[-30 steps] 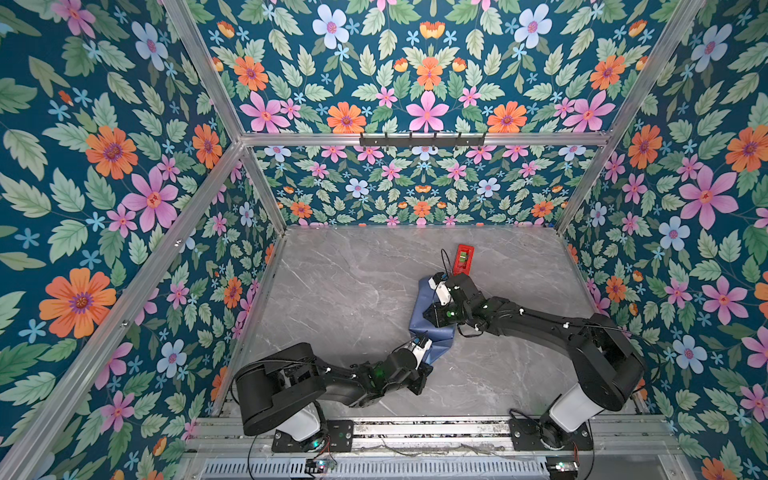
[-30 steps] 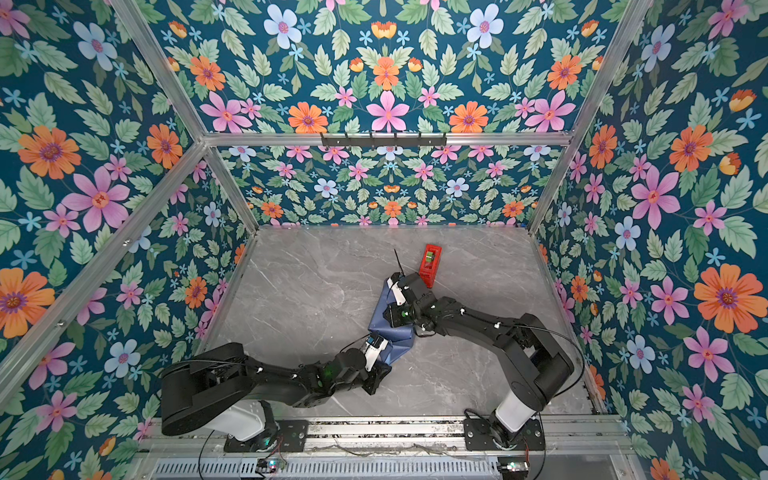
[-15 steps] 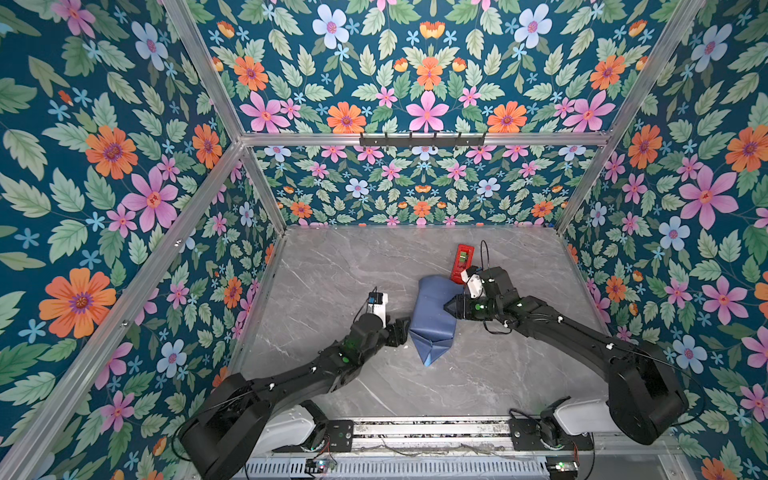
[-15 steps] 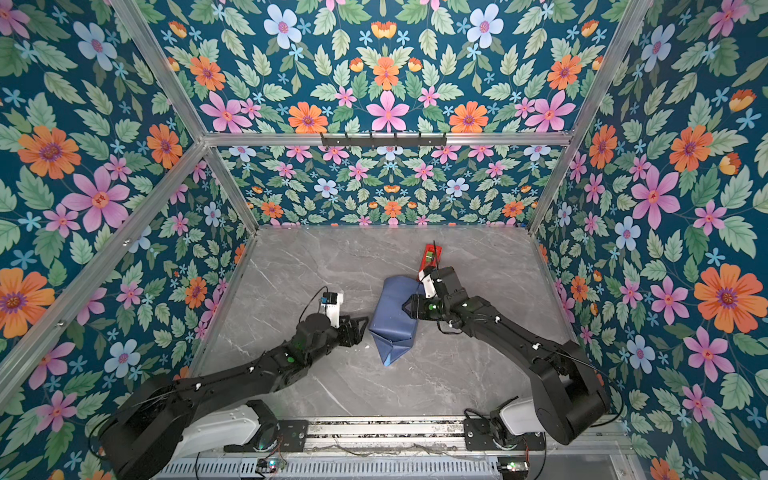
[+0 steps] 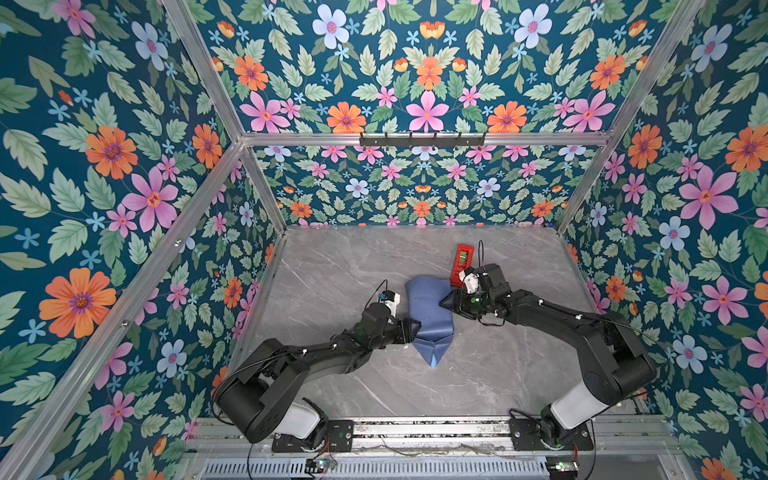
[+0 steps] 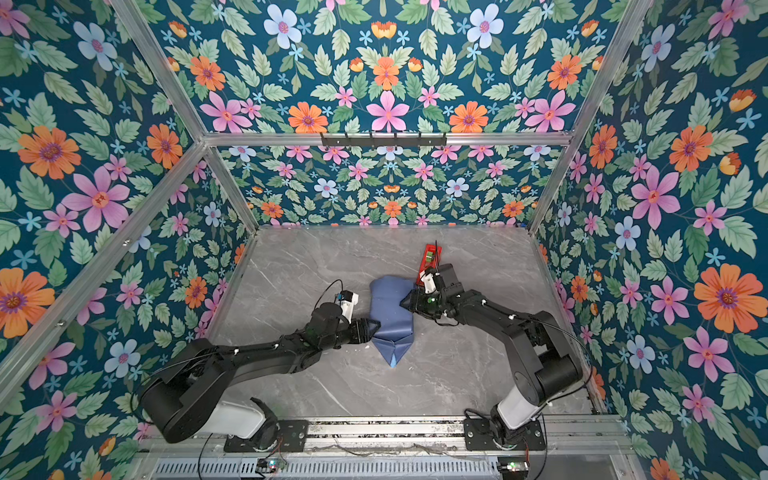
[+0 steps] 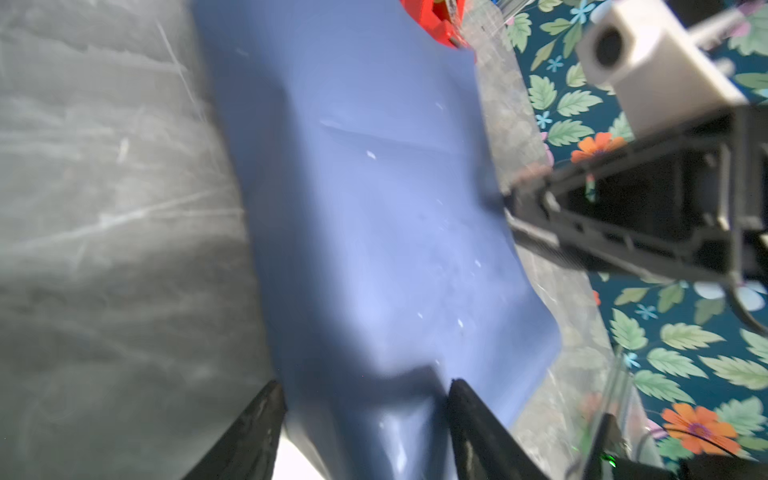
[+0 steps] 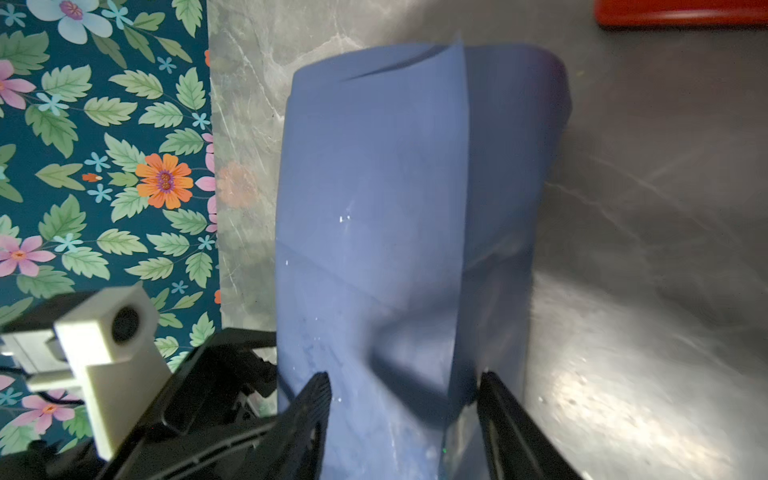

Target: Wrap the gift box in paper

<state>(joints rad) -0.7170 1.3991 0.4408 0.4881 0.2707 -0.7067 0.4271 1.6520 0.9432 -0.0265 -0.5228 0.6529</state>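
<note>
Mid-counter, a little right of centre: the paper [image 5: 428, 309], matte slate blue, wrapped into a long raised parcel with soft creases. Near end folded flat into a triangular point, a sliver of brighter blue at the very tip. Far end wider, rounded and loosely flared. Gift box hidden in every view, with only the blocky rise of the sheet to go by.

At the parcel's left edge, toward the near end: the left pincer [image 5: 414, 327], black, fingers apart, clamped on nothing. At the right edge, farther back: the right pincer [image 5: 446, 301], likewise spread. Contact with the sheet impossible to judge for either.

From the left wrist: fine white specks and a shallow crease across the paper [image 7: 374, 228], all slightly blurred. Also the right arm's white camera block [image 7: 640, 62].

Only from the right wrist: a sharp lengthwise seam on the paper [image 8: 374, 208], one layer lapped over another, with an open curl at the end nearest the dispenser.

Just beside the parcel's far right corner: a narrow red plastic tape dispenser [image 5: 462, 259], its green top visible only from above.

Beneath everything: the counter [image 5: 332, 270], grey marble-look with white veins, glossy under glare. All around: floral-print walls [image 5: 415, 83] in aluminium framing.
</note>
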